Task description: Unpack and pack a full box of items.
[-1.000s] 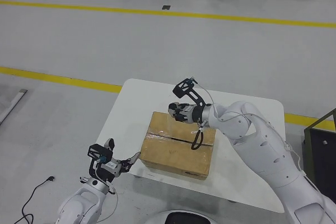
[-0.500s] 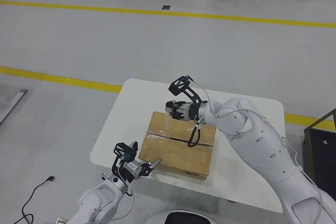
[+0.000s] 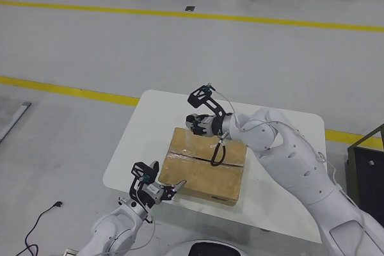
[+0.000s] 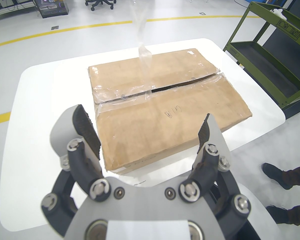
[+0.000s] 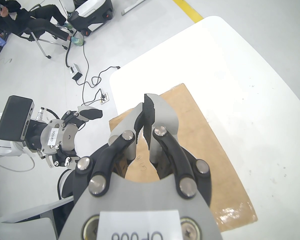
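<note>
A closed brown cardboard box point(image 3: 205, 168) lies in the middle of the white table point(image 3: 147, 125). Its top seam point(image 4: 180, 86) gapes slightly, and a strip of clear tape point(image 4: 143, 51) rises from the seam straight upward. My right gripper point(image 3: 193, 121) hangs above the box's far left corner, shut point(image 5: 146, 101), apparently on the upper end of that tape. My left gripper point(image 4: 145, 116) stands open just off the box's near left corner point(image 3: 171, 190), with nothing between its fingers. The box point(image 5: 190, 146) lies right below the right gripper.
A green metal cart point(image 4: 272, 51) stands beside the table's right side point(image 3: 371, 160). Bare table surface lies left of the box and along the far edge. Cables and a power strip point(image 5: 90, 83) lie on the floor.
My left gripper has swung in from the table's left edge to the box's near left corner. The right gripper has drifted left and farther away above the box.
</note>
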Motion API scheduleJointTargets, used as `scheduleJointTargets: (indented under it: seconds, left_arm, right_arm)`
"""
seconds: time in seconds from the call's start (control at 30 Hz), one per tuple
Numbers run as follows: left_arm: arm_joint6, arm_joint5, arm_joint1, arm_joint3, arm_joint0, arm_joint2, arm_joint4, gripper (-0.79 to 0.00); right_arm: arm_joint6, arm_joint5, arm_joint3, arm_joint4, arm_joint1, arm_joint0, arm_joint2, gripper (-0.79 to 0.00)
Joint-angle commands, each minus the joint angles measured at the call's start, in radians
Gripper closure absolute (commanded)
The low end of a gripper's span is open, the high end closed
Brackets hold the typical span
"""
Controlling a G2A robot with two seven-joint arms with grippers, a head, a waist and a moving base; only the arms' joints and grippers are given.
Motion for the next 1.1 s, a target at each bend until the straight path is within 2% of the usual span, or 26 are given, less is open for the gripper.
scheduleJointTargets:
  seconds: [0.0, 0.27, 1.07]
  left_arm:
    - [-0.012, 0.008, -0.005, 0.012, -0.02, 0.023, -0.028, -0.785]
    - [-0.061, 0.046, -0.028, 0.081, -0.114, 0.111, -0.106, -0.785]
    - [-0.124, 0.248, -0.08, 0.199, -0.283, 0.25, -0.047, -0.785]
  right_arm:
    - [-0.001, 0.0, 0.008, 0.0, -0.003, 0.005, -0.004, 0.0]
    - [-0.001, 0.007, 0.02, 0.003, -0.013, 0.015, -0.013, 0.0]
    - [0.021, 0.052, -0.03, -0.011, -0.015, -0.02, 0.019, 0.0]
